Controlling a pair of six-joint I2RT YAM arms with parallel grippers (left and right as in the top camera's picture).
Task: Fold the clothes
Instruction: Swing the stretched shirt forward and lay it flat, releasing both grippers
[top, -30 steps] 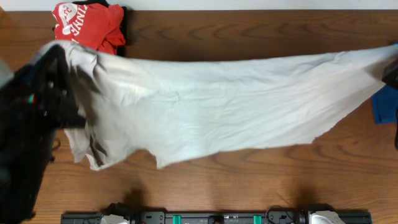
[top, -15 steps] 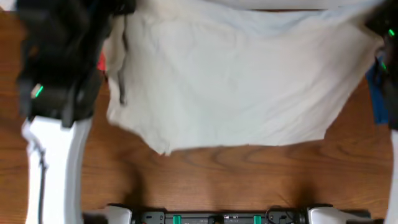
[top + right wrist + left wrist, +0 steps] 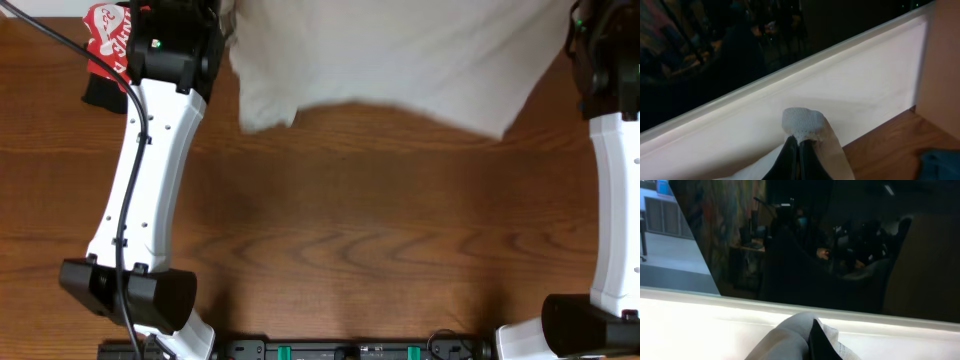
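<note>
The white garment is held up in the air above the far edge of the wooden table, spread between the two arms. Its near hem is uneven, dipping lowest toward the far-left and far-right sections. The left arm reaches from the near-left corner up to the far-left corner. The right arm runs along the right edge to the far-right corner. From above, both grippers' fingers are out of view past the top edge, so grip state must be read from the wrist cameras. In the left wrist view, the left gripper is closed on a bunched fold of the pale fabric, which wraps up and over the dark finger. Behind it is a white ledge below dark glass. In the right wrist view, the right gripper has its two fingers pressed together on the fabric. A ribbed band of the garment stands up just above the fingertips. A red printed garment sits in the far-left corner, partly under the left arm's wrist. A blue fabric item lies on the wood near the far edge, beside the right gripper. Its shape cannot be made out.
</note>
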